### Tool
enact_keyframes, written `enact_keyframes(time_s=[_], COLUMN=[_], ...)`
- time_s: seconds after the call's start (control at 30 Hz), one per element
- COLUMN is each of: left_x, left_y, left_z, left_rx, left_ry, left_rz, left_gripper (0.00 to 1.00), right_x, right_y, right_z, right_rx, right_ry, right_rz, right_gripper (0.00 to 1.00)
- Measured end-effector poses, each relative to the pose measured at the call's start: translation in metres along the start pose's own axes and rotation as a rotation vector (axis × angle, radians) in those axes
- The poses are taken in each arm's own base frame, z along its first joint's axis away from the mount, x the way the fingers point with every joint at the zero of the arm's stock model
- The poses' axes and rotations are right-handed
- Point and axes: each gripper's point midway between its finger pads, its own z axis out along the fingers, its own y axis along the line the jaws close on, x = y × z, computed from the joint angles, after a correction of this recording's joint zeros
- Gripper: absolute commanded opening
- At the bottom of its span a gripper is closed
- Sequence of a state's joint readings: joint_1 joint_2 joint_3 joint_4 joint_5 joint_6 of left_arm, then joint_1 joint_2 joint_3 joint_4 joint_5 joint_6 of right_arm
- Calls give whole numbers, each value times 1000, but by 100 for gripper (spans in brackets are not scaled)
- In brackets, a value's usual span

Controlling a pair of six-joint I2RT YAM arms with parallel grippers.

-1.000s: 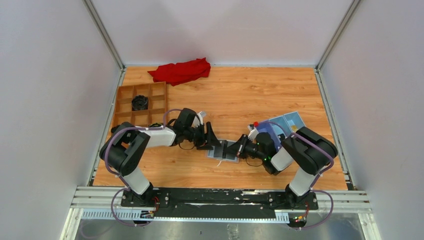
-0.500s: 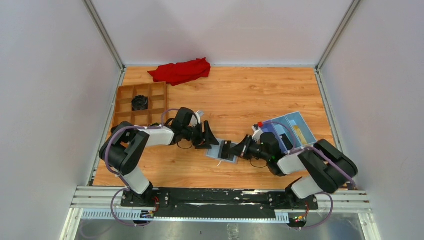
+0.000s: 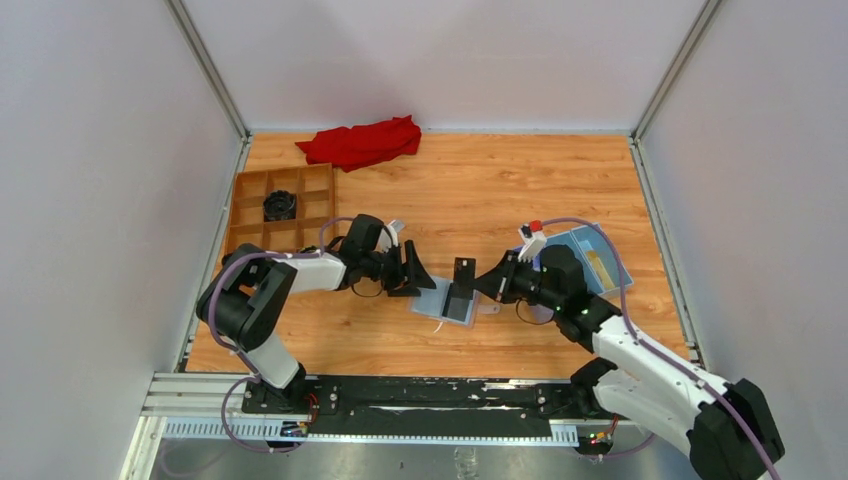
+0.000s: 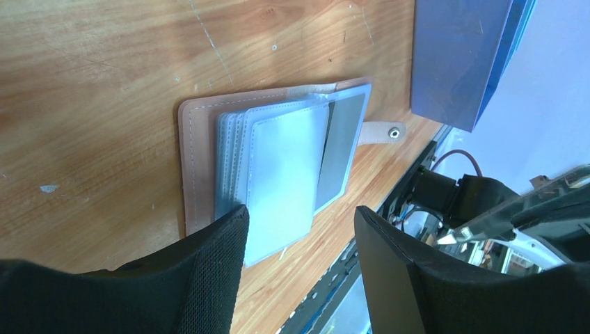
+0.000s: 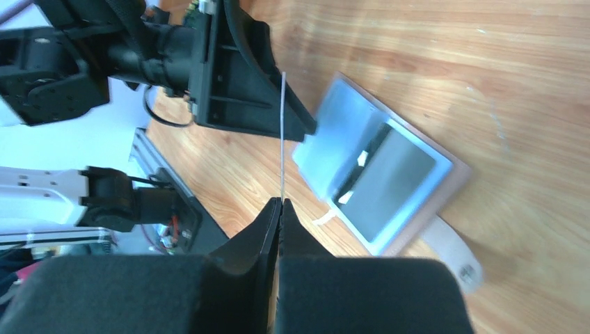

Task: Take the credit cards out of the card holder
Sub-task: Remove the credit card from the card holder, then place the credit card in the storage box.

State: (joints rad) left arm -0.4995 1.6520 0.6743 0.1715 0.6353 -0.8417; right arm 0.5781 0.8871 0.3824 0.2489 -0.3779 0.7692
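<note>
Now, at frame centre, our right gripper has risen from the card holder clamped on a black credit card, drawn clear and upright, so one card is out. Our left gripper stays spread at the unfolded holder's edge, whose sleeves show a dark panel, likely another card. Farther off, the blue box at right holds something yellowish, and the compartment tray at upper left holds a black round piece.

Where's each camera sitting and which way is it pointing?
Top external: above and behind, looking down on the table; left arm and right arm show.
Left wrist: rides its arm, facing the card holder; open left gripper shows.
Right wrist: facing the card holder; right gripper shut on a credit card.
All share the card holder.
</note>
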Motion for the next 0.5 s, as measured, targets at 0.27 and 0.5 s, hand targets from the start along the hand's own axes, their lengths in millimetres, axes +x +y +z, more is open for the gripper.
enact_keyframes(time_s=[0.27,0.5], left_x=[2,0], left_y=[-1,-10], left_z=[-9,-17], left_rx=[-9,8], left_ry=[-19,-36], left_rz=[16,40], left_gripper=[64,67], right_x=[-36,-64], right_y=[-17,-46], right_z=[-45,-94], right_rx=[218,454], right_ry=[-48,-102], right_rz=[-145,-231], right_gripper=[0,0])
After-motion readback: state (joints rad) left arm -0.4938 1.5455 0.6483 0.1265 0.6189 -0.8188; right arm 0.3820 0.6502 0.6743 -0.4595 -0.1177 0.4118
